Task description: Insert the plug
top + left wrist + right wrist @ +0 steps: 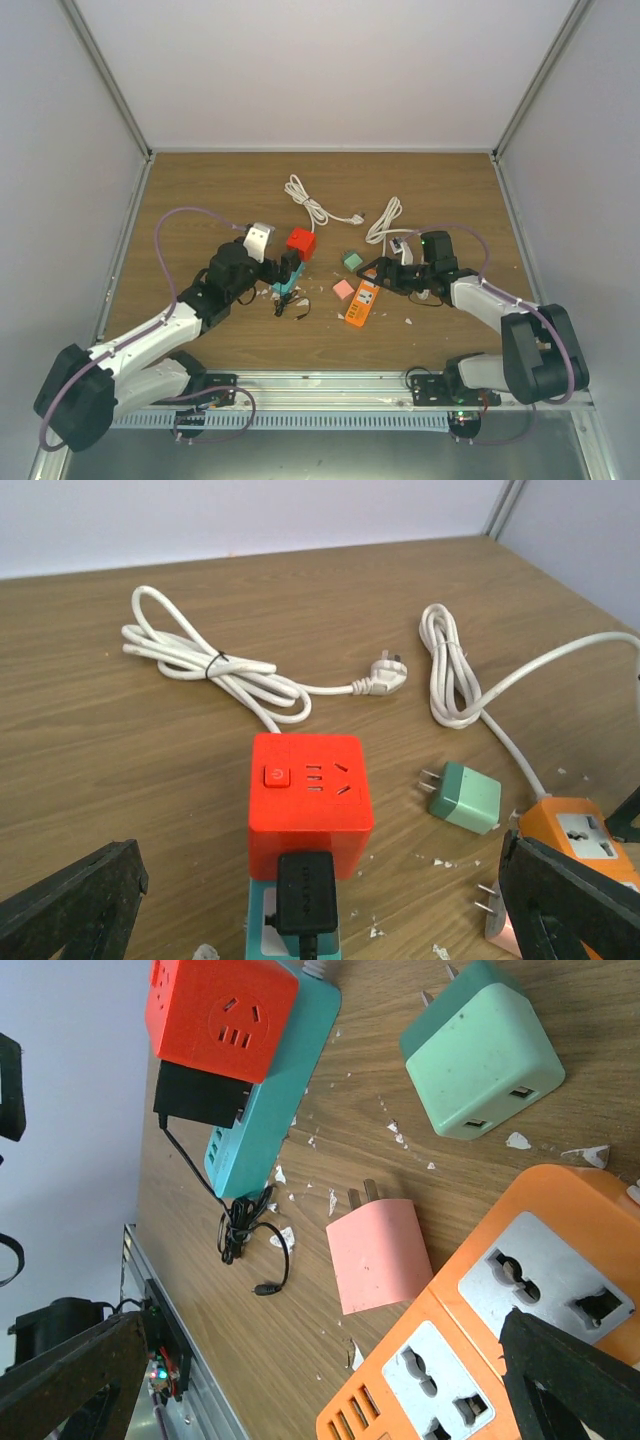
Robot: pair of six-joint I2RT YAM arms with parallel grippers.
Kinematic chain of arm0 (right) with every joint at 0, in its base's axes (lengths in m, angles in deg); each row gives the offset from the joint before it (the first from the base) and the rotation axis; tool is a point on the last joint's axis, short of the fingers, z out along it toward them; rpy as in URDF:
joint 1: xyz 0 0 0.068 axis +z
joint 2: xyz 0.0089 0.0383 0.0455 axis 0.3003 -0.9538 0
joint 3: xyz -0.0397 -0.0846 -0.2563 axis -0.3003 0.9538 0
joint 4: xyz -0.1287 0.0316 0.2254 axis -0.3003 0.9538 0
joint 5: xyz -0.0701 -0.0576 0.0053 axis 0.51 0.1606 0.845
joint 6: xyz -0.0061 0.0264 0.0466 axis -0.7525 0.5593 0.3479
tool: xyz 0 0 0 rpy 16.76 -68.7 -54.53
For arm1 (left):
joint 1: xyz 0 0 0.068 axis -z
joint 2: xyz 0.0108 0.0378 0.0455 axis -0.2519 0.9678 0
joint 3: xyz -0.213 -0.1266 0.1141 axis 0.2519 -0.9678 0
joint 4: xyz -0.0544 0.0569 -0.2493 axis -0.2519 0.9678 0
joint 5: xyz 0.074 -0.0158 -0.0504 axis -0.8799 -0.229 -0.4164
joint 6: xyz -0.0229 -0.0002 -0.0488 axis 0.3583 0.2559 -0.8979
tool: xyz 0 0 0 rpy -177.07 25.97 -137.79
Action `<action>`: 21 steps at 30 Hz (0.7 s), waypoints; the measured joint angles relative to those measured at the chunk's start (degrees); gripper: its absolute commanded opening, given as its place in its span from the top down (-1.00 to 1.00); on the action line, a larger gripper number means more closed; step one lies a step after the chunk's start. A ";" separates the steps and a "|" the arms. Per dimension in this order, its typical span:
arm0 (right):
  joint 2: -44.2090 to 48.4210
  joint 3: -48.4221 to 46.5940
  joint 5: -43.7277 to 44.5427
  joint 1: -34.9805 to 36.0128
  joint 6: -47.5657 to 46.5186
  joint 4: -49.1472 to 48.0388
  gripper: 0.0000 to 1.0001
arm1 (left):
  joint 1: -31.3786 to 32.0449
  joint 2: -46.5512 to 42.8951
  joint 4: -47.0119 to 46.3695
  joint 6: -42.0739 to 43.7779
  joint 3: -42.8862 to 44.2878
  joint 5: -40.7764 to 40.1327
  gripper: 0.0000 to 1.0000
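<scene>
A red cube socket (310,790) stands mid-table, and a black adapter (305,892) sits tight against its near face, over a teal power strip (258,925). I cannot tell which of the two the adapter is plugged into. My left gripper (320,920) is open, its fingers (70,905) wide either side of the adapter and touching nothing. A pink plug adapter (380,1255) lies prongs-out beside the orange power strip (500,1350). My right gripper (320,1390) hangs open over that strip's end, with nothing in it. A green adapter (482,1050) lies loose further back.
Two bundled white cords (310,205) (385,220) lie behind the sockets, one ending in a loose white plug (385,675). A thin black cable (240,1235) is coiled beside the teal strip. White scraps litter the wood. Grey walls close in the table's sides and back.
</scene>
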 measured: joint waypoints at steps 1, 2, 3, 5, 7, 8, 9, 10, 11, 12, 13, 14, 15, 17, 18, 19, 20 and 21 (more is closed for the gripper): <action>0.00 0.00 -0.07 0.00 0.00 0.00 -0.96 | -0.20 0.55 0.00 -0.09 0.00 0.33 -0.98; 0.00 0.00 -0.07 0.00 0.00 0.00 -0.96 | -0.39 0.81 0.00 -0.13 0.04 0.66 -0.98; 0.00 0.00 -0.09 0.00 0.00 0.00 -0.96 | -0.57 1.03 0.00 -0.24 0.09 0.94 -0.98; -0.02 0.00 -0.15 0.00 0.00 0.00 -0.96 | -0.90 1.07 0.00 -0.39 0.39 1.27 -0.98; -0.15 0.00 -0.28 0.00 0.00 -0.02 -0.96 | -1.18 1.07 -0.04 -0.50 0.74 1.33 -0.98; -0.35 0.00 -0.35 0.00 0.00 -0.07 -0.96 | -1.33 1.03 -0.04 -0.52 0.85 1.40 -0.98; -0.59 0.00 -0.42 0.00 0.00 -0.07 -0.96 | -1.51 1.01 -0.04 -0.52 0.87 1.42 -0.98; -0.79 0.00 -0.46 0.00 0.00 -0.07 -0.96 | -1.68 0.98 -0.04 -0.55 0.87 1.49 -0.98; -0.90 0.00 -0.50 0.00 0.00 -0.07 -0.96 | -1.77 0.98 -0.04 -0.59 0.90 1.53 -0.98; -1.05 0.00 -0.52 0.00 0.00 -0.11 -0.96 | -1.92 0.98 -0.02 -0.79 0.90 1.68 -0.98; -1.11 0.00 -0.55 0.00 0.00 -0.15 -0.95 | -2.03 1.01 -0.04 -0.94 0.90 1.73 -0.98; -1.20 0.00 -0.63 0.00 0.00 -0.26 -0.96 | -2.19 1.01 -0.04 -1.01 0.90 1.79 -0.98; -1.27 0.00 -0.70 0.00 0.00 -0.37 -0.96 | -2.38 1.01 -0.04 -1.11 0.90 2.05 -0.98; -1.29 0.00 -0.81 0.00 0.00 -0.44 -0.96 | -2.91 1.01 -0.07 -1.36 0.90 2.86 -0.98; -1.29 0.00 -0.85 0.00 0.00 -0.44 -0.96 | -3.37 1.01 -0.07 -1.40 0.90 3.76 -0.98; -1.29 0.00 -0.87 0.00 0.00 -0.44 -0.96 | -3.89 1.01 -0.11 -1.40 0.90 4.66 -0.98; -1.29 0.00 -0.90 0.00 0.00 -0.44 -0.96 | -4.28 1.01 -0.26 -1.38 0.90 5.33 -0.98; -1.29 0.00 -0.90 0.00 0.00 -0.46 -0.96 | -4.68 0.98 -0.61 -1.38 0.87 6.01 -0.98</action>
